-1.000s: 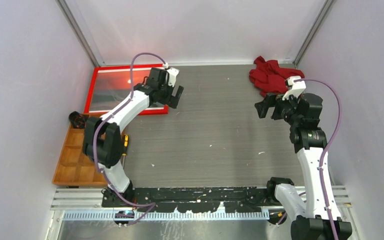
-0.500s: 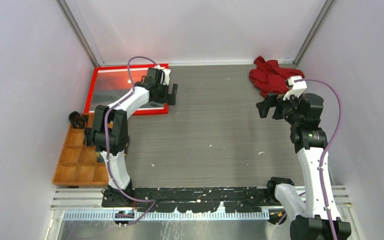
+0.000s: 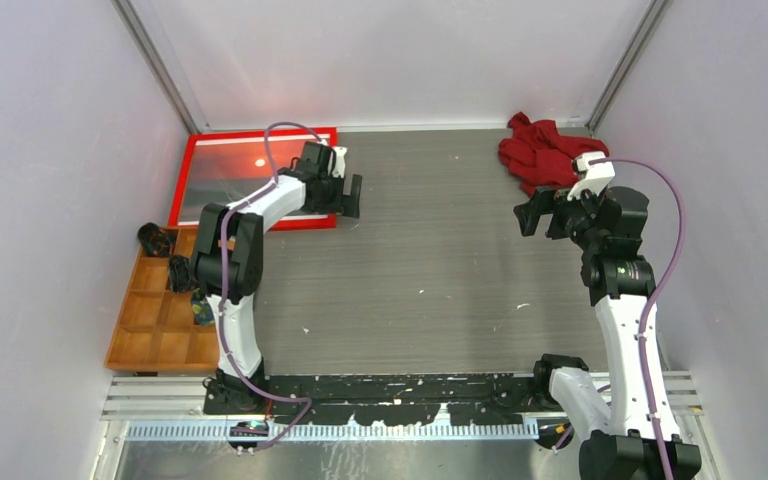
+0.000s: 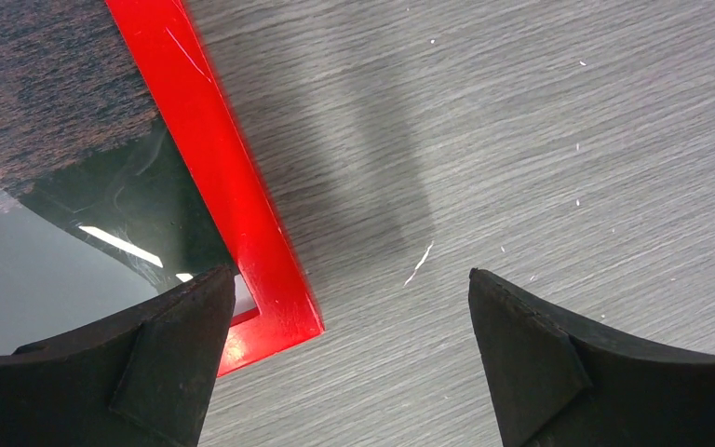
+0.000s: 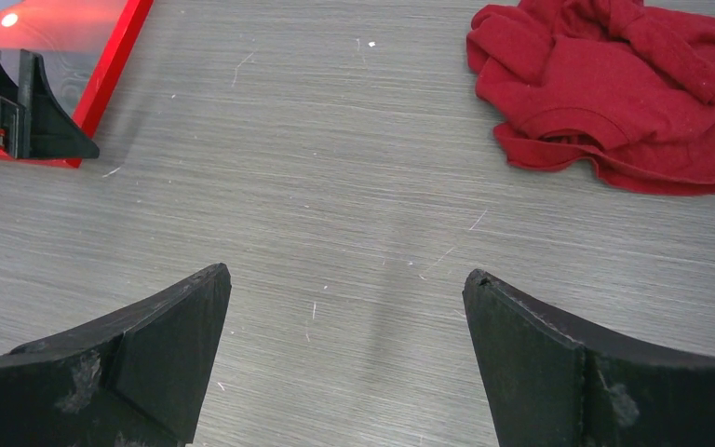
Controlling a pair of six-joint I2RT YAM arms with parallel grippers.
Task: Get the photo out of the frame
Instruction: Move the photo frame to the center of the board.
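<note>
Orange-brown wood marks the far left, where one compartment tray sits at the worktop's edge with a couple of small dark items in it, too small to name. Just beyond it, in the far left corner of the worktop, one red frame lies flat and face up, and the one photo sits inside it, sunset showing. I judge the task barely begun: nothing has been lifted, turned over or opened, so getting at the back and pulling the print free all remains. The left claw is over the frame's near right corner, fingers spread wide and pinching nothing; from its wrist camera one finger overlaps that corner, though I cannot tell if it touches. Across bare worktop, well apart, the right claw hangs spread and empty too. Behind it one crumpled red cloth lies in the far right corner.
</note>
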